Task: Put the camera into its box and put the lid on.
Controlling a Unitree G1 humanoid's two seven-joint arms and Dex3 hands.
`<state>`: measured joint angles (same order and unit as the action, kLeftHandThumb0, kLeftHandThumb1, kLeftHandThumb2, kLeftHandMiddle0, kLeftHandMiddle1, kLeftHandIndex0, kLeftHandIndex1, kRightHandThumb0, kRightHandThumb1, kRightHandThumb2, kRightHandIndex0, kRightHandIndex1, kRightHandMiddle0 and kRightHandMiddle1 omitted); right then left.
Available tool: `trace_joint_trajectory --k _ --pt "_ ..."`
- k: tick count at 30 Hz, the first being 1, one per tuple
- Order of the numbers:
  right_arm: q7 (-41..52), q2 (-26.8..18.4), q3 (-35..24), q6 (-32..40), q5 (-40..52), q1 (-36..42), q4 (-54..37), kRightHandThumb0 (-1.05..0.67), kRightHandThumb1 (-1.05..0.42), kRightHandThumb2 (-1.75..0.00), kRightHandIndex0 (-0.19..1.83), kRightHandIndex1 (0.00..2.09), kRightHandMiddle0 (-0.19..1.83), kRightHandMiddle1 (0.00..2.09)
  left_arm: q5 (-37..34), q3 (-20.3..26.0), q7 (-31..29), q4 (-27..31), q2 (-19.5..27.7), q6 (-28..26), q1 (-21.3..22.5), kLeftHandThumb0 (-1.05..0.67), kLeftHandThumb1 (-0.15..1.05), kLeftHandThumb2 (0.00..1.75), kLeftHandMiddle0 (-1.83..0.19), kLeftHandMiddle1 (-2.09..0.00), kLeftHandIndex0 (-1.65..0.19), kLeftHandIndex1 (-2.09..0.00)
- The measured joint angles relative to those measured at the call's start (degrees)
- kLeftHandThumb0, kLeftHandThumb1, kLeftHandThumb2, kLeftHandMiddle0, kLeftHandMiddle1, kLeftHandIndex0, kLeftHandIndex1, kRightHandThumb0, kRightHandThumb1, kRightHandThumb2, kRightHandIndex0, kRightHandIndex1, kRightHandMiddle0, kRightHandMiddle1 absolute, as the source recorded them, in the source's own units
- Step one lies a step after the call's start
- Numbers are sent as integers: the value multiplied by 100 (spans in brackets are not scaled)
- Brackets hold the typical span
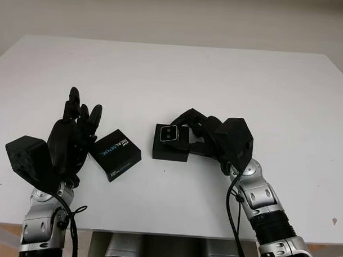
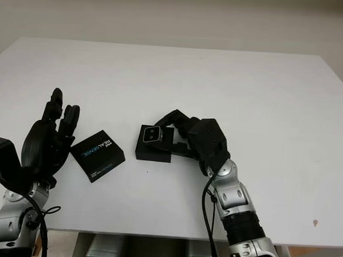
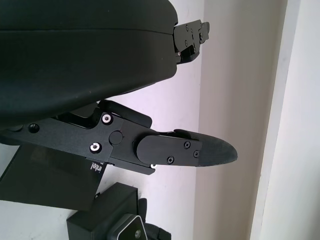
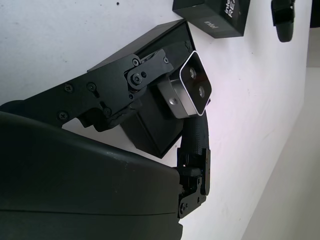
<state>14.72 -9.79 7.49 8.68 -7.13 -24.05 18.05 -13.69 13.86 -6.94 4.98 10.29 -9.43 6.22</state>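
Head views: right robot hand (image 1: pixel 200 135) pinches the camera (image 1: pixel 171 133) over the open black box (image 1: pixel 171 148) at mid-desk (image 1: pixel 173 78), lens up, presumably lined up to lower it in. Lid (image 1: pixel 115 155), printed side up, lies just left of the box, within reach of the left robot hand (image 1: pixel 75 137), which stands beside it, open and holding nothing

Left wrist view: finger (image 3: pixel 185 151) juts over the lid, not touching

Right wrist view: fingers (image 4: pixel 145 72) clamp the camera's silver body above the box cavity, not yet seated
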Motion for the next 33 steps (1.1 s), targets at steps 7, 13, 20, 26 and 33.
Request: trace_joint_trajectory --k 7,13,20,26,33 --pt "170 -346 454 -407 -636 8 -59 -50 -95 -5 0 3 5 87 -2 2 20 47 -10 -10 -25 -64 105 28 19 0 19 -2" --pt "256 -614 762 -569 -1128 9 -286 -54 -96 -6 -10 4 8 40 -3 -6 14 49 -21 -10 -41 -64 105 28 19 0 19 -3" --pt "10 -723 740 -1015 -1274 137 -286 -61 -96 -5 -11 4 10 36 -4 -1 15 49 -24 -7 -53 -63 105 27 18 -4 19 -4" --pt "-174 -746 600 -1222 -1249 277 -338 -62 -96 -6 -11 4 10 32 -1 -3 16 49 -24 -7 -53 -65 105 27 19 -2 19 -4" --pt "-595 -754 158 -1414 -1129 277 -724 -59 -94 -5 -7 6 15 29 2 -5 21 49 -22 -10 -53 -64 105 27 19 0 19 -3"
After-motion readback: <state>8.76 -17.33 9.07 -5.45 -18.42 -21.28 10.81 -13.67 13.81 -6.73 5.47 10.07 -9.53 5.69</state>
